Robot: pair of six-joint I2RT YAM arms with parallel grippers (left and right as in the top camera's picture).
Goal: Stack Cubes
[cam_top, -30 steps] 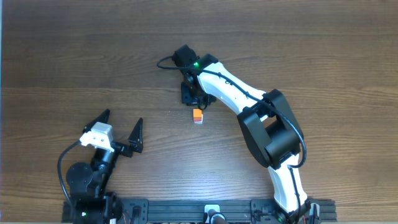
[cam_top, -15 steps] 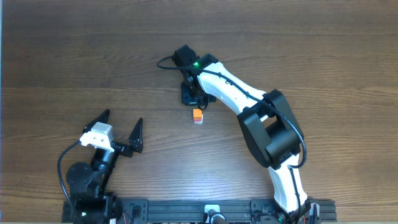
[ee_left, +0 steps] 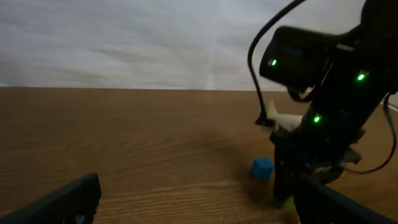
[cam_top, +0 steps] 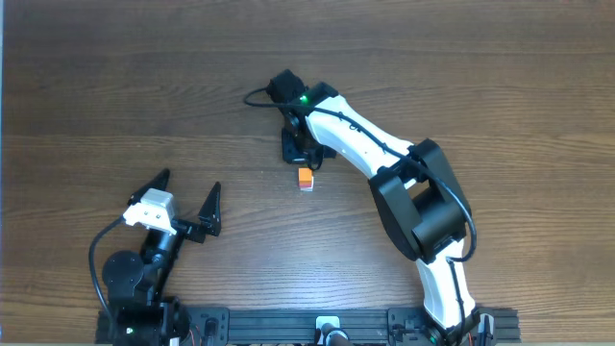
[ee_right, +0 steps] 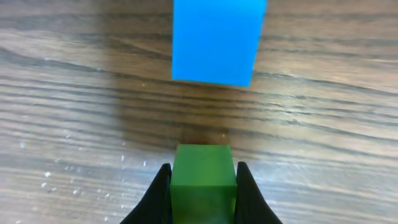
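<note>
Top view: at the lower left, the left end effector (cam_top: 189, 185) is recorded above the wooden surface (cam_top: 500, 86), fingers spread wide apart, nothing held. Toward the middle, the right end effector (cam_top: 300, 154) is observed, with an orange cube (cam_top: 306, 178) on the surface just beside it, on the side nearer the arms' bases. In the right wrist view, its fingers (ee_right: 155, 200) are closed on a green cube (ee_right: 203, 163). A blue cube (ee_right: 217, 40) is noted on the surface just beyond, not touching it.
</note>
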